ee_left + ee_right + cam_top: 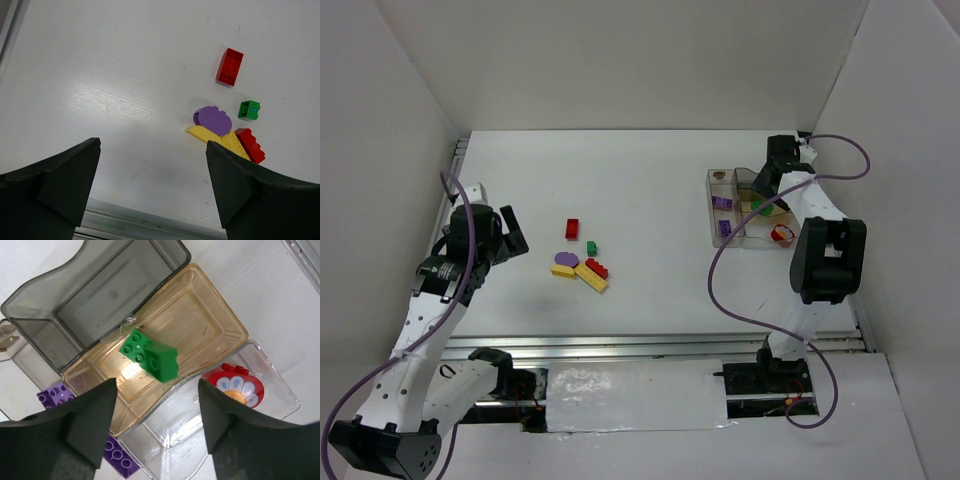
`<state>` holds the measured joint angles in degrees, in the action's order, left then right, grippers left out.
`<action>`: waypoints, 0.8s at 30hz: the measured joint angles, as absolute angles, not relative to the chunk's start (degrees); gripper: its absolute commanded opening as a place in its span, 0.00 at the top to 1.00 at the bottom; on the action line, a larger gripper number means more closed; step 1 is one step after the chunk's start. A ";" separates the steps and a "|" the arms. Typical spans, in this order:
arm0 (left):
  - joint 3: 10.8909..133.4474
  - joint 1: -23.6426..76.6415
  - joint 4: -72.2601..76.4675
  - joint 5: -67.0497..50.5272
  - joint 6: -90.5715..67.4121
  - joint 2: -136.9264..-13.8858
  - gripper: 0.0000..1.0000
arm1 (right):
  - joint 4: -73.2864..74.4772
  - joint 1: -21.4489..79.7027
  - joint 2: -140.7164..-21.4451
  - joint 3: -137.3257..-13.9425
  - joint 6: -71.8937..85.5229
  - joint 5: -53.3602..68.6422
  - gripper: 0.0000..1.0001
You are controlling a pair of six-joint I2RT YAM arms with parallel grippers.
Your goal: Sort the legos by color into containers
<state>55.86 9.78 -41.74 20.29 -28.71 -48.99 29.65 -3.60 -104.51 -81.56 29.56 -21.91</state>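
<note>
right pincer [157, 390]: released | 1 green lego [150, 357]: loose in amber compartment [210, 325], beneath its gap | left pincer [152, 145]: released

Left arm [420, 320] and right arm [807, 200] had white link shells with black joint housings. A left purple cable [468, 215] and a right purple cable [712, 280] ran along them in loose loops. Left gripper [152, 150] and right gripper [157, 390] carried matte black fingers [50, 190], broad wedges with blunt tips

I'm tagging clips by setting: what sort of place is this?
Probably a robot lab test cell: a white table boxed in by plain white panels, two arms mounted by a metal rail, and loose Lego bricks.
</note>
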 measured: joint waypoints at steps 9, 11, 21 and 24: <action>55.86 9.78 -41.58 19.81 -28.69 -49.36 0.01 | 28.86 -1.28 -104.03 -83.00 26.89 -18.50 0.00; 55.86 9.78 -41.58 19.97 -28.73 -49.36 0.00 | 28.23 4.03 -103.02 -82.17 24.99 -17.19 0.00; 55.86 9.69 -41.78 22.41 -28.93 -49.25 0.00 | 25.56 46.76 -105.75 -87.72 21.23 -11.40 0.03; 55.86 9.65 -41.85 22.50 -28.93 -49.28 0.01 | 27.22 50.61 -113.56 -97.47 24.91 -15.14 0.03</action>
<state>55.86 9.65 -41.85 22.50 -28.93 -49.28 27.22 50.61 -113.56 -97.47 24.91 -15.14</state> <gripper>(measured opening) 0.995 0.971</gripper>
